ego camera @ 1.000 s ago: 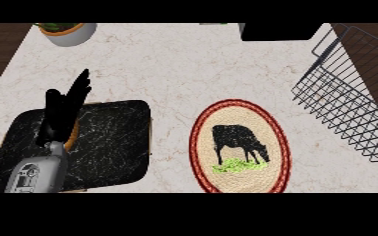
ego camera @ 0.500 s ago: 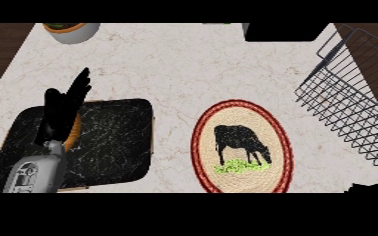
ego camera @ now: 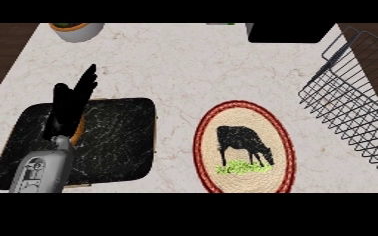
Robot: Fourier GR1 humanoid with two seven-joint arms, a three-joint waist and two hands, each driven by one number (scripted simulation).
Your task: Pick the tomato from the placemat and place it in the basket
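Far to the left of the cow placemat (ego camera: 244, 116) we have the grey forearm (ego camera: 40, 172) coming up from the lower edge. On it is the left robot hand (ego camera: 70, 107), open, fingers straight and pointing up, gripping nothing. It stands over the dark marbled slab (ego camera: 118, 140), which lies just left of the cow placemat with a strip of bare bench (ego camera: 192, 65) between them. Up and well to the left of the placemat sits a pale bowl (ego camera: 76, 31) with something green in it.

What has changed over the last second? Almost nothing: the robot hand is where it was and as open as before, and the things on the bench have barely drifted in view. We read that as the reach already over.

Now the tomato. We cannot find it: the cow placemat shows only its woven oval, red rim and black cow. A small tan sliver (ego camera: 79, 125) peeks out beside the robot hand on the slab, but we cannot tell what it is.

Up and right of the placemat a black box (ego camera: 289, 32) sits at the bench's far edge. Well to the right waits the wire basket (ego camera: 343, 105), with nothing showing inside the part we see. The right robot hand is out of view. The whole task looks already behind us.
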